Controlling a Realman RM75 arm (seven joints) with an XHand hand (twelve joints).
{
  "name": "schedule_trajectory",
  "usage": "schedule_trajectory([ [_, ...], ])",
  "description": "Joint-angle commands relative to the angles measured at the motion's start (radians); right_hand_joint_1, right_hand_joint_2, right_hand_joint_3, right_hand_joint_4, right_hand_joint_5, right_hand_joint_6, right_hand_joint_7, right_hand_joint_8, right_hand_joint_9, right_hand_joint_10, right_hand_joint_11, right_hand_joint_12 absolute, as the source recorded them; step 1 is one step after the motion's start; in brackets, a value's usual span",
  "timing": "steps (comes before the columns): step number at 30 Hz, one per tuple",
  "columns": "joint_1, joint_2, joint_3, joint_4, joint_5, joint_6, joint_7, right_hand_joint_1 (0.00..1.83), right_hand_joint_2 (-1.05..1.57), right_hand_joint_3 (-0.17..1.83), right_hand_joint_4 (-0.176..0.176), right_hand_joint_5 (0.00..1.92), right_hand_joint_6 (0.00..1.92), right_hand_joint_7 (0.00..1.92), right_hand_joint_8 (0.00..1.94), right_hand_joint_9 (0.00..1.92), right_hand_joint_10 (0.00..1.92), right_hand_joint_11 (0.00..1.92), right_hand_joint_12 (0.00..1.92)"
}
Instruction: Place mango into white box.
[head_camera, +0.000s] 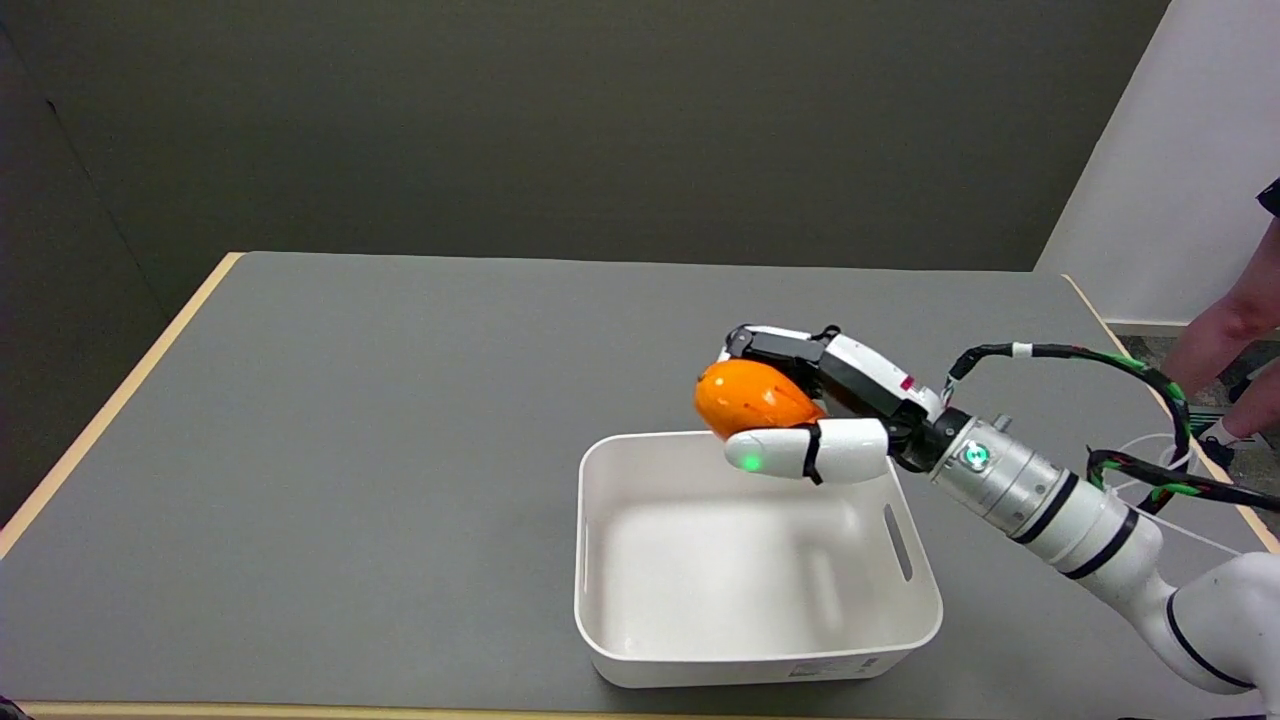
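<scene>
Right hand (812, 405) clamps mango (750, 397) above white box (600, 560) far rim, frame centre-right; early release risks rim bounce, roll onto table (350, 420).

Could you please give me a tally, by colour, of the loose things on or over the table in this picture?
Orange: 1, the mango, held by the right hand above the far rim of the box.
White: 1, the white box, standing on the grey table with nothing in it.
Total: 2
</scene>
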Motion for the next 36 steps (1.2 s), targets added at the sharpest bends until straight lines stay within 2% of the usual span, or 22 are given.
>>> schedule_trajectory([
  [1, -0.077, -0.051, -0.001, -0.033, -0.208, 0.263, -0.218, 1.18, 1.05, 0.48, -0.176, 0.66, 1.53, 0.72, 1.57, 0.96, 1.92, 0.78, 1.92],
  [6, -0.115, -0.084, 0.042, -0.052, -0.135, 0.25, -0.257, 1.18, 1.06, 0.48, -0.176, 0.66, 1.53, 0.72, 1.57, 0.96, 1.92, 0.78, 1.92],
  [13, -0.205, -0.175, 0.15, -0.052, 0.164, 0.116, -0.482, 1.18, 1.05, 0.48, -0.176, 0.67, 1.52, 0.72, 1.56, 0.96, 1.92, 0.8, 1.92],
  [16, -0.239, -0.213, 0.169, -0.048, 0.247, 0.061, -0.556, 1.18, 1.05, 0.48, -0.176, 0.67, 1.51, 0.72, 1.56, 0.96, 1.92, 0.81, 1.92],
  [19, -0.242, -0.214, 0.189, -0.036, 0.257, -0.047, -0.553, 1.18, 1.05, 0.49, -0.176, 0.67, 1.52, 0.73, 1.56, 0.96, 1.92, 0.82, 1.92],
  [36, -0.234, -0.209, 0.103, 0.032, 0.256, -0.264, -0.499, 1.18, 1.04, 0.49, -0.176, 0.67, 1.52, 0.73, 1.56, 0.97, 1.92, 0.86, 1.92],
])
